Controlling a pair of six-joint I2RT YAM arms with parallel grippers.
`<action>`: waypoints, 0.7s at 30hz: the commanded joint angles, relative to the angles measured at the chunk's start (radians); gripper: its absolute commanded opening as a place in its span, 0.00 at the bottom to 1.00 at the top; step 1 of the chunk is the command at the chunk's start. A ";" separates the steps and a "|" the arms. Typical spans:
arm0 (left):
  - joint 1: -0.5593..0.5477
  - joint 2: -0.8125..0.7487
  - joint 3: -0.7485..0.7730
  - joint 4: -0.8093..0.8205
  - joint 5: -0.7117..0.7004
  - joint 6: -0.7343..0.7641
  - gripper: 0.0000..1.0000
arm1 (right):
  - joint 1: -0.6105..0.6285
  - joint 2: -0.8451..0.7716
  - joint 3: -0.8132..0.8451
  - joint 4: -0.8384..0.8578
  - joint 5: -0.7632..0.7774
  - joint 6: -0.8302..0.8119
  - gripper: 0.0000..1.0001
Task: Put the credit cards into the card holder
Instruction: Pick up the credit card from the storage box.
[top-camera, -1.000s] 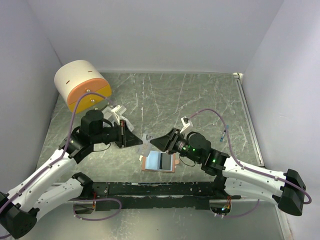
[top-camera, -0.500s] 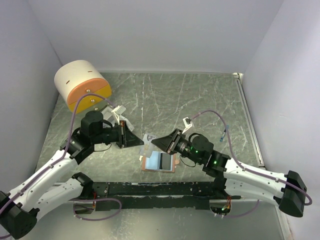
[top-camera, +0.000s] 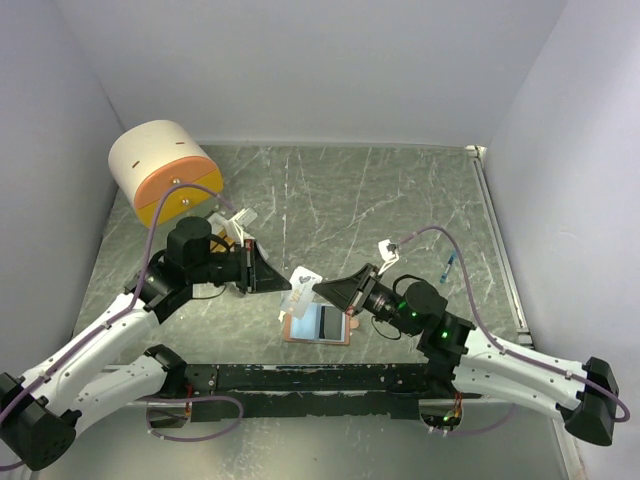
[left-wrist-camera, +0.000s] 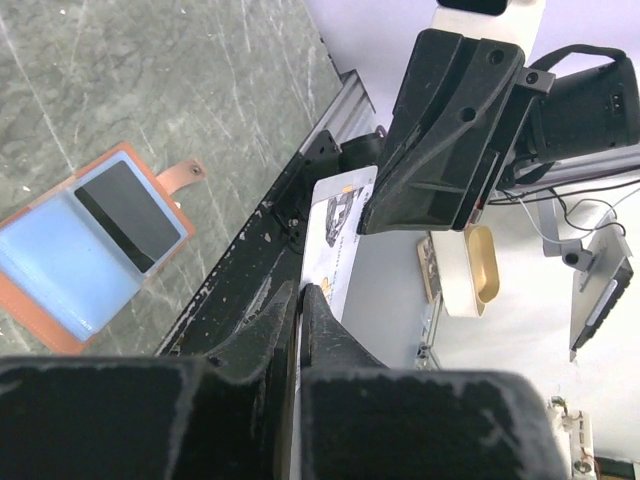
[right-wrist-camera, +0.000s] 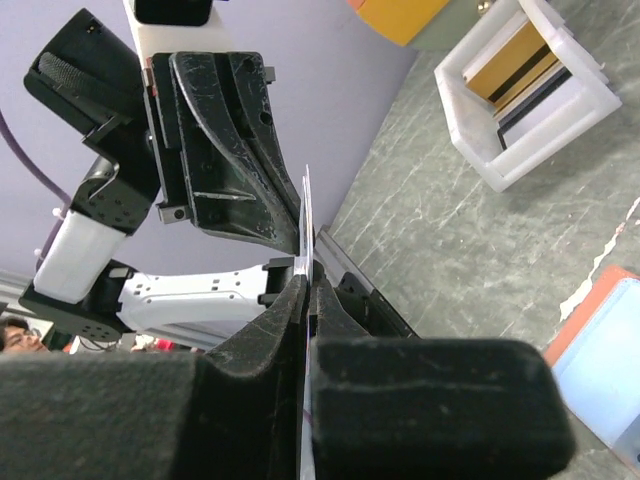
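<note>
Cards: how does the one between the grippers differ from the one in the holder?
Look: the white card carries dark print; the dark card looks plain. Pose: the white card is up in the air, pinched by the left gripper and right gripper; the dark card lies flat in the open holder. Both are thin rectangles.

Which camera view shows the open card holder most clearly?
The left wrist view: the card holder lies open and nearly whole, pale blue inside, with a dark card in one pocket. The top view shows it small and far. The right wrist view catches only one corner.
</note>
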 joint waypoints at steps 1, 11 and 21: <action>0.002 -0.009 -0.009 0.073 0.063 -0.042 0.12 | 0.003 -0.038 -0.008 0.056 -0.006 -0.048 0.00; 0.002 -0.007 0.002 0.058 0.096 -0.042 0.21 | 0.003 -0.110 -0.024 0.037 0.010 -0.063 0.00; 0.003 0.000 -0.113 0.354 0.214 -0.202 0.45 | 0.003 -0.082 -0.012 0.077 -0.003 -0.030 0.00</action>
